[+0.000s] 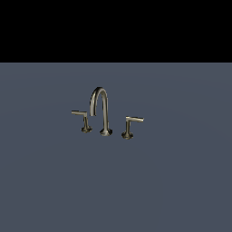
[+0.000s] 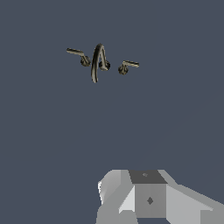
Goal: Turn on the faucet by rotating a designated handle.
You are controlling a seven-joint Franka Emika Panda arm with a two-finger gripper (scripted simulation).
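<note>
On the grey worktop (image 1: pixel 181 181), mid-scene in the exterior view: one faucet (image 1: pixel 100 111), three separate pieces in a row. Count: 1 arched spout (image 1: pixel 105 113), 2 lever handles.

Spout stands upright on a round base in the middle, and is the tallest piece. Its arch curls over toward the exterior view's left.

Target handle (image 1: pixel 129 126) is the one on the exterior view's right: short post on a round base, with a thin flat bar jutting right from the top, about level. It stands just beside the spout base, not touching it, and tops out at roughly half spout height.

Twin handle (image 1: pixel 83 120) is on the other side of the spout, with its bar jutting left. It sits slightly further back than the target. Also apart from the spout.

Wrist view shows the same three: faucet (image 2: pixel 99 61), handle (image 2: pixel 127 66), twin (image 2: pixel 80 56), all seen from above and well away from the camera.

Gripper: only a pale grey blocky part of the arm (image 2: pixel 148 197) shows at the wrist view's edge, and no fingers are visible. Can't tell if it's released or clenched. Nothing is touching the faucet. The arm doesn't appear in the exterior view.
</note>
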